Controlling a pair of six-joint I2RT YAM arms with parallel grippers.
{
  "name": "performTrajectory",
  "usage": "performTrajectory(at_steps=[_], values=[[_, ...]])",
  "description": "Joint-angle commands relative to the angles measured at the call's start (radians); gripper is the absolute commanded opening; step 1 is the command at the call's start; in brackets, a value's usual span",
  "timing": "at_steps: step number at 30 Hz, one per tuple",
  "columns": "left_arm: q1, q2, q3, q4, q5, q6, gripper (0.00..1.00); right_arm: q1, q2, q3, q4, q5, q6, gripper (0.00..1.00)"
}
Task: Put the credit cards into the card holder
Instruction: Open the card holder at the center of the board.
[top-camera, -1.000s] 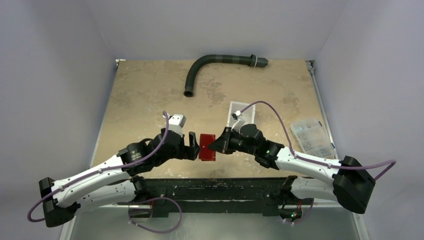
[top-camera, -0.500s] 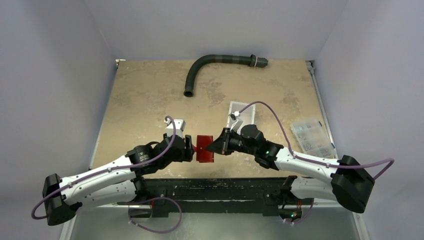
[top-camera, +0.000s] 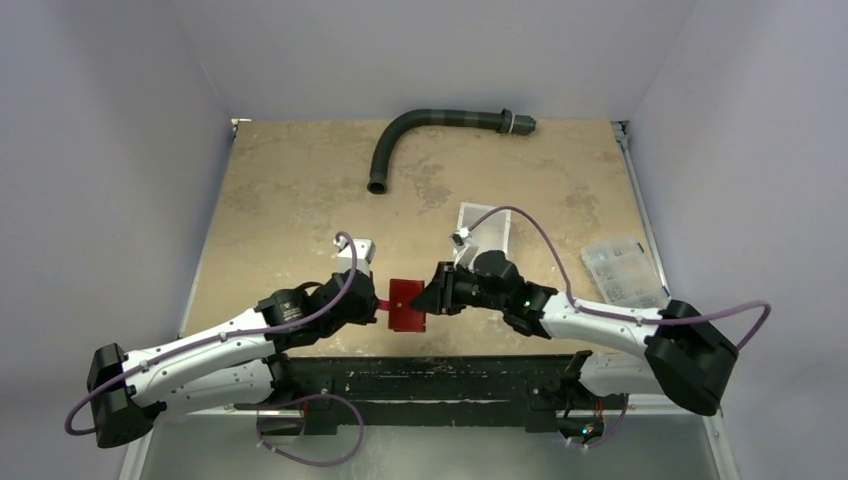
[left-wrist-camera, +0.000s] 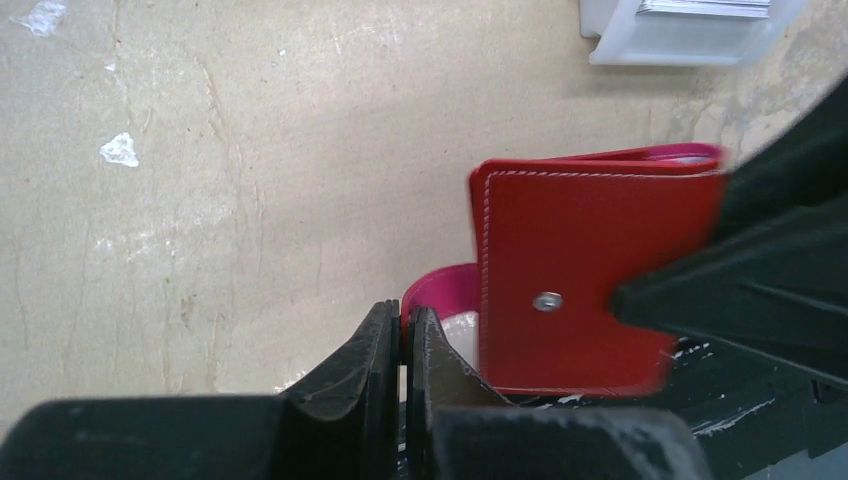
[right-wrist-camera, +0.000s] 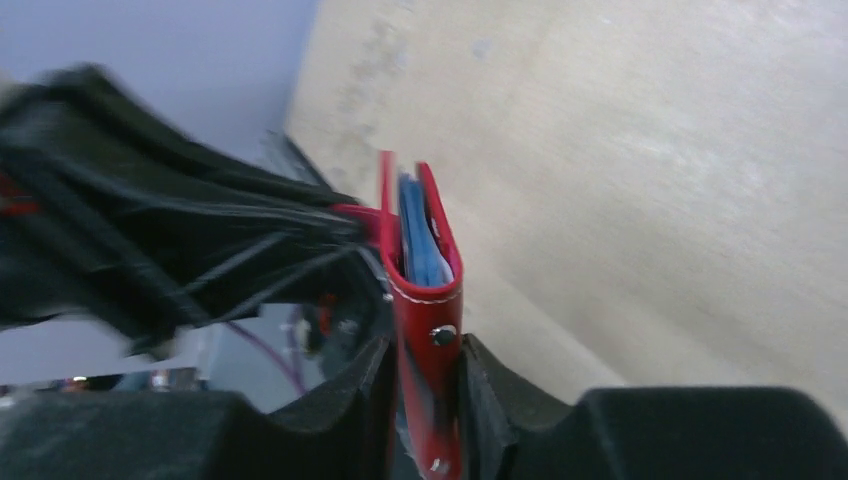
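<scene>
My left gripper (left-wrist-camera: 402, 340) is squeezed tight on the pink snap tab (left-wrist-camera: 440, 292) at the 9 o'clock edge of the card holder (left-wrist-camera: 585, 275). The holder sits between my two arms, near the 6 o'clock edge of the table (top-camera: 280, 200), and it is folded shut. I think I am passing the holder from my right gripper to my left. Next I should keep hold of the tab while the right gripper lets go.

My right gripper (right-wrist-camera: 427, 348) is opening to let go of the holder at its 3 o'clock side, one finger on each flat side. Something pale blue shows inside; I cannot tell if it is a card or a sleeve.

The dark hose (top-camera: 420, 125) lies far off at 12 o'clock. The white bin (top-camera: 485, 228) is near, at 1 o'clock, and the credit cards (left-wrist-camera: 705, 8) look stacked in it. The clear box (top-camera: 622, 272) is at 3 o'clock. My right gripper is letting go, so it can fetch a card
</scene>
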Motion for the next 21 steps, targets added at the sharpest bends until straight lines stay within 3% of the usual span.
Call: performTrajectory(at_steps=[1,6,10,13,21], values=[[0.0,-0.009,0.059,-0.012,0.017,0.034,0.0,0.024,0.115,0.136,-0.246,0.12,-0.137,0.43],[0.0,0.028,0.024,0.139,0.172,0.04,0.0,0.072,0.213,0.223,-0.399,0.23,-0.209,0.68],[0.0,0.09,0.007,0.187,0.214,0.026,0.0,0.089,0.179,0.205,-0.437,0.271,-0.222,0.77],[0.0,0.085,-0.014,0.232,0.261,0.006,0.0,0.088,0.108,0.16,-0.473,0.313,-0.221,0.81],[0.0,0.034,-0.061,0.302,0.297,-0.035,0.0,0.091,-0.009,0.064,-0.32,0.208,-0.139,0.83]])
